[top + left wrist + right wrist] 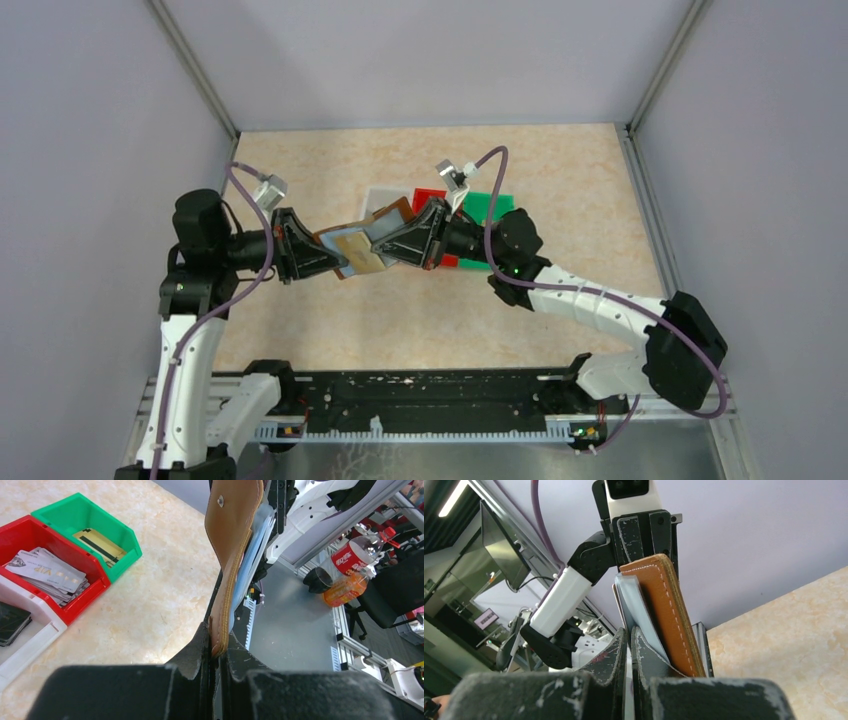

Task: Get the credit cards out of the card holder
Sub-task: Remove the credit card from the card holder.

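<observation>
Left gripper [216,647] is clamped on one edge of the brown card holder [232,545], which hangs in the air over mid-table, just left of the red bin [82,602] of silvery credit cards [47,570]. Right gripper [630,640] is closed against the clear sleeves [636,607]; what it pinches cannot be told. Risk: if only a sleeve is pinched, pulling would tear it or drag the holder from the narrow left grip.

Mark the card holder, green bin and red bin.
card holder [232,540], left wrist view, brown outer flap.
green bin [60,516], left wrist view, bare green inside.
red bin [87,599], left wrist view, near outer wall.
</observation>
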Tool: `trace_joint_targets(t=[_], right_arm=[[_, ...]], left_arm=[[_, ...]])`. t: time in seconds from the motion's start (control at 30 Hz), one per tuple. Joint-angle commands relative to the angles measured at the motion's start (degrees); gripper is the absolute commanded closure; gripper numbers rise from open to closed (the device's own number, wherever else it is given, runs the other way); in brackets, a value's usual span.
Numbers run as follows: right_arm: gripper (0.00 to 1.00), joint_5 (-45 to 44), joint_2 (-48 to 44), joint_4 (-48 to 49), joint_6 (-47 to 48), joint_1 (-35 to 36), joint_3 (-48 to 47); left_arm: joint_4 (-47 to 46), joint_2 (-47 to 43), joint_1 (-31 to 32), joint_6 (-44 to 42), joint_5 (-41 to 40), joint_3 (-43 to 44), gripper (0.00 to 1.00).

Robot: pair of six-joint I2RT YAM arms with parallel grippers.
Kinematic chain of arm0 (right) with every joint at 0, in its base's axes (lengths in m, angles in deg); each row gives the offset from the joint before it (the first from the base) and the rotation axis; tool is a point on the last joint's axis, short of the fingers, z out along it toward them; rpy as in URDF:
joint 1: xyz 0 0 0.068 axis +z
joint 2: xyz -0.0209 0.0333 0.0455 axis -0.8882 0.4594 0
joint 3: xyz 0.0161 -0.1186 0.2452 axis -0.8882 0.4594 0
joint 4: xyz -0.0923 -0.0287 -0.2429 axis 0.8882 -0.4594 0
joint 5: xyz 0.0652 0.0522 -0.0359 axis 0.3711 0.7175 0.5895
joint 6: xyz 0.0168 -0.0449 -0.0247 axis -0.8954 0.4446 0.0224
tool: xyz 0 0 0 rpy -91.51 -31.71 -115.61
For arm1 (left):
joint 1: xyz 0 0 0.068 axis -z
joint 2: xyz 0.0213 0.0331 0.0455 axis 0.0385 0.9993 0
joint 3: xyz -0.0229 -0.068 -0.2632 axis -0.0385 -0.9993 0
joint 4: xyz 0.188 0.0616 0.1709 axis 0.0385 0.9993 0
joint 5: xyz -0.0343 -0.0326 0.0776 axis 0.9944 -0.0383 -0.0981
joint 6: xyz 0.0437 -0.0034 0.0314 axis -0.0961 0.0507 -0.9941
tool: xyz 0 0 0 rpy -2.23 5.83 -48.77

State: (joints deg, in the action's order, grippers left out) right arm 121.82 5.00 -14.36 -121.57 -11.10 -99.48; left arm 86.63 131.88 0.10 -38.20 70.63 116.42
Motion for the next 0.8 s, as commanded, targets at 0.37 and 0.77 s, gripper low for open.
trace_joint_targets(t=[0.37, 0.77], right_arm=[[1.0, -4.12, -8.18, -10.49, 7.3, 0.83, 0.8], [0.49, -4.45, -6.92, -16.64, 11.53, 1.23, -3.45]], left_arm=[[-3.51, 1.0, -0.28, 0.85, -0.62, 1.65, 1.0], [-3.54, 0.36, -0.28, 0.77, 2.63, 1.27, 1.0]])
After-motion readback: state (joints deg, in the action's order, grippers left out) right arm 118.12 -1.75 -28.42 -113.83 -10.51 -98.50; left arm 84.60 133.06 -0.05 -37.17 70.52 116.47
